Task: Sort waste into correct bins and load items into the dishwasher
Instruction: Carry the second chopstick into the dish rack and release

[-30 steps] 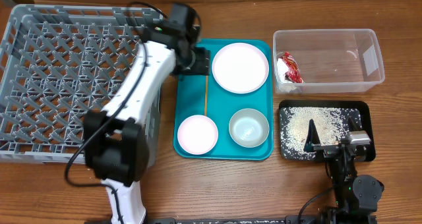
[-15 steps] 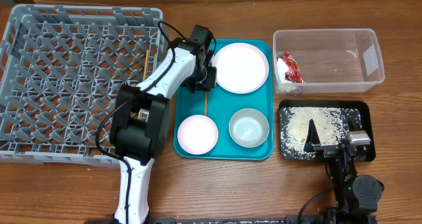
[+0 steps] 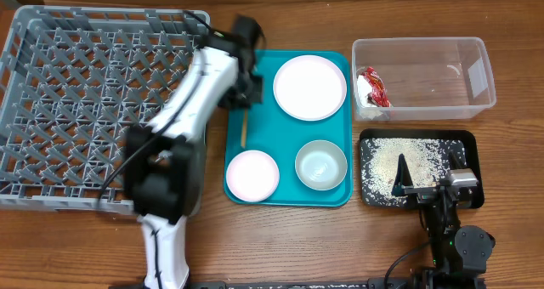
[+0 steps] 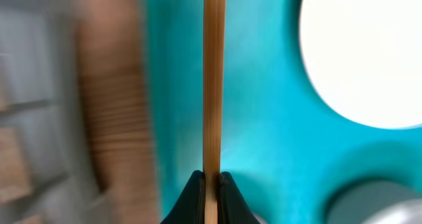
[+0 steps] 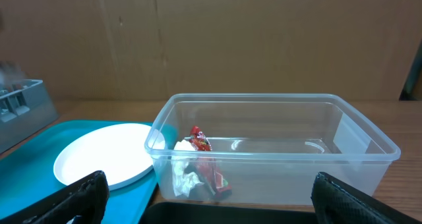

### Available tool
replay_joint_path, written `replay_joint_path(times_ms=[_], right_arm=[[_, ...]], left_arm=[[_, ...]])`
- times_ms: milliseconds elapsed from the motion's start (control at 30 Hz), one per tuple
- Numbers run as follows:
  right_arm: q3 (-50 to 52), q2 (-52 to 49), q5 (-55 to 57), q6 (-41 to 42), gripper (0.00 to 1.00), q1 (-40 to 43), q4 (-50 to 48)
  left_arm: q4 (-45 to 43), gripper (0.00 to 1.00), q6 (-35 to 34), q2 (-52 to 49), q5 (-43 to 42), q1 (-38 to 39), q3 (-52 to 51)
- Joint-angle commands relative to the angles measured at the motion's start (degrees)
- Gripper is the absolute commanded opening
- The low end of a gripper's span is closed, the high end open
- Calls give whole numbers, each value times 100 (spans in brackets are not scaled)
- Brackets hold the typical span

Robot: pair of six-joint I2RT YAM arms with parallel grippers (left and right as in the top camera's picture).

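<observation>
Blur smears the rack (image 4: 33, 118) and table (image 4: 115, 118) in the left wrist view; the chopstick (image 4: 212, 79) runs off its top edge, the plate (image 4: 369, 46) and a bowl (image 4: 379, 201) (which one is unclear) off its right. Overhead, the left arm (image 3: 191, 102) hides part of the rack's right wall. The right wrist view's lower edge crops the right gripper (image 5: 210, 178).

My tool (image 4: 211, 183) pinches a wooden chopstick (image 4: 213, 72) that runs straight up, over the teal tray (image 4: 264, 158); the white plate (image 4: 369, 46) sits upper right, blurred tabletop (image 4: 112, 118) at left.
</observation>
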State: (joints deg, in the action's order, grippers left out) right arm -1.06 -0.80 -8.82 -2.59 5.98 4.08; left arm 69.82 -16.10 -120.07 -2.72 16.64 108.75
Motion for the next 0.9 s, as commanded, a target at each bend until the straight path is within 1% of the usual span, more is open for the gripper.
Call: replay_joint_path(times_ms=[0, 133, 233, 367, 400, 567, 700, 867], right_arm=[[61, 63, -28, -4, 100, 13, -37], [61, 63, -28, -4, 100, 13, -37], [61, 63, -26, -4, 100, 13, -37], [61, 63, -28, -4, 100, 13, -37], [61, 63, -28, -4, 100, 13, -37], [61, 63, -28, -4, 100, 13, -37], [61, 63, -28, -4, 100, 13, -37], [61, 63, -28, -4, 100, 13, -37]], left_arm=[[302, 4, 717, 1069, 164, -503, 275], [752, 4, 1438, 1331, 166, -1071, 275], [909, 4, 1569, 1281, 138, -1504, 201], [647, 4, 2271, 1139, -581, -1867, -184], [533, 4, 2339, 1091, -748, -1912, -313], [140, 5, 2251, 868, -769, -1926, -710], [-44, 5, 1635, 708, -437, -1932, -726], [-74, 5, 1478, 540, -437, -1884, -789]])
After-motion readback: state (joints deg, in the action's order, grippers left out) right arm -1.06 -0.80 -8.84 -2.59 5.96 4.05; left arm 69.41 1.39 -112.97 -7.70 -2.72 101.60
